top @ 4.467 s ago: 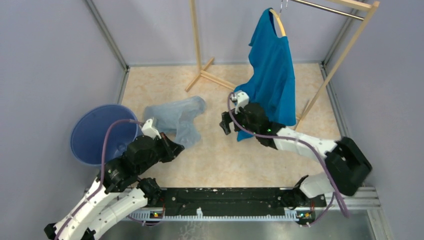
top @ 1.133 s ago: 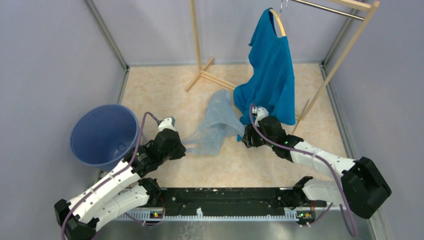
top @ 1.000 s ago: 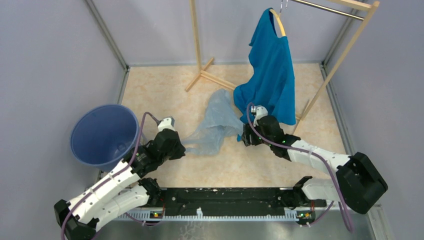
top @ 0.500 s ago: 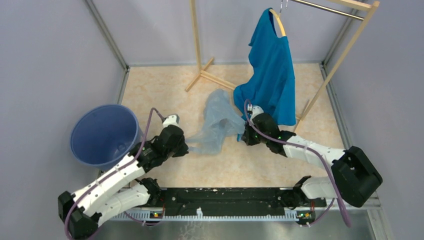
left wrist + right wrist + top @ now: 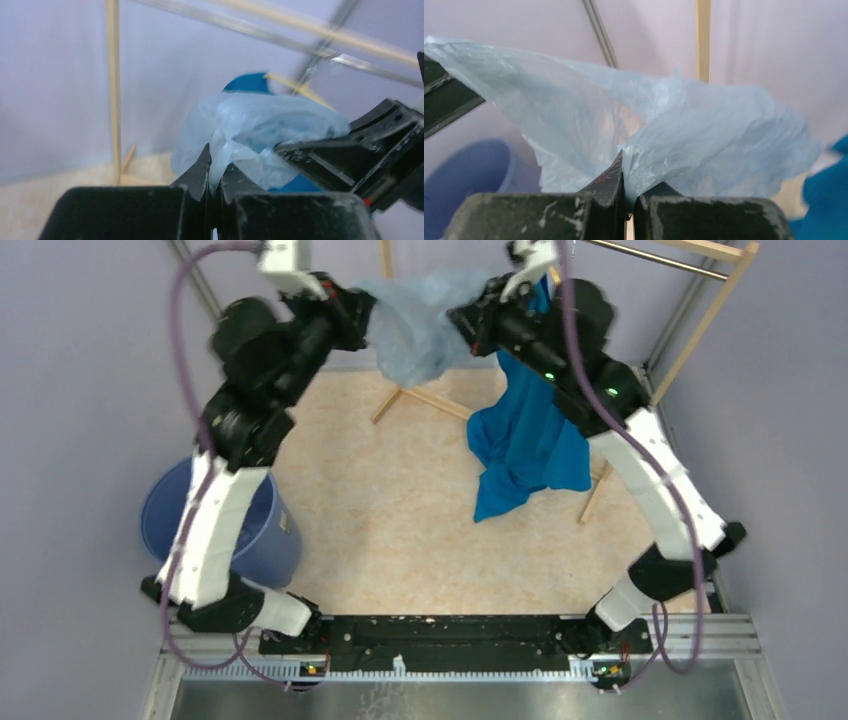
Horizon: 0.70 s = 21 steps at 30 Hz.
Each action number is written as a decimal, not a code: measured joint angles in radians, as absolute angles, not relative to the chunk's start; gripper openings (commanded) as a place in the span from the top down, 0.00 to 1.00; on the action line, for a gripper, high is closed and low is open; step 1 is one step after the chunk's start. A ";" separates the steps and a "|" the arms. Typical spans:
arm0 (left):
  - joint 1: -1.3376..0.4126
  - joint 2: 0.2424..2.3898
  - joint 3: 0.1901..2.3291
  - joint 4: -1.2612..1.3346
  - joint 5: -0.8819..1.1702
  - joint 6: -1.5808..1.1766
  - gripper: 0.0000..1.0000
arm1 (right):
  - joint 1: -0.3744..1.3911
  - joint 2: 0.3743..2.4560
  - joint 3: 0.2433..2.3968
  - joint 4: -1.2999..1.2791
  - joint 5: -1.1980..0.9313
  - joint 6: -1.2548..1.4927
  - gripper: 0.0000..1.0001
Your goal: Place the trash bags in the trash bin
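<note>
The pale blue-grey trash bag (image 5: 412, 328) hangs stretched between both grippers, raised high above the floor near the back wall. My left gripper (image 5: 362, 312) is shut on the bag's left edge (image 5: 220, 165). My right gripper (image 5: 462, 322) is shut on its right edge (image 5: 629, 172). The bag (image 5: 664, 125) sags loosely between them. The round blue trash bin (image 5: 265, 540) stands at the left on the floor, partly hidden behind the raised left arm; its rim (image 5: 469, 170) shows low in the right wrist view.
A bright blue T-shirt (image 5: 530, 440) hangs from a hanger on the wooden rack (image 5: 700, 320), just behind the right arm. The rack's wooden foot (image 5: 420, 395) lies on the floor beneath the bag. Grey walls enclose the floor.
Both arms have lifted the bag from the floor up high toward the back. The right gripper closed on the bag's right edge within the last second.
</note>
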<state>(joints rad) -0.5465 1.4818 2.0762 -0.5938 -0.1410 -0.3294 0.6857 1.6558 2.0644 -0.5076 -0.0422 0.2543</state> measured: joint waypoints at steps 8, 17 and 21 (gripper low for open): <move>-0.558 0.811 1.340 -0.132 -0.152 -0.257 1.00 | 0.802 1.097 1.475 -0.057 0.036 0.028 1.00; -0.556 0.886 0.721 -0.595 -0.147 -0.593 1.00 | 0.904 1.272 0.702 -0.292 0.081 0.170 1.00; -0.556 0.846 1.039 -0.675 -0.170 -0.530 1.00 | 0.920 1.272 1.053 -0.490 0.120 0.125 1.00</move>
<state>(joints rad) -0.5560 0.8463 1.0393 -0.6750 -0.1703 -0.5297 0.9199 1.2724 1.0531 -0.4896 0.1196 0.1246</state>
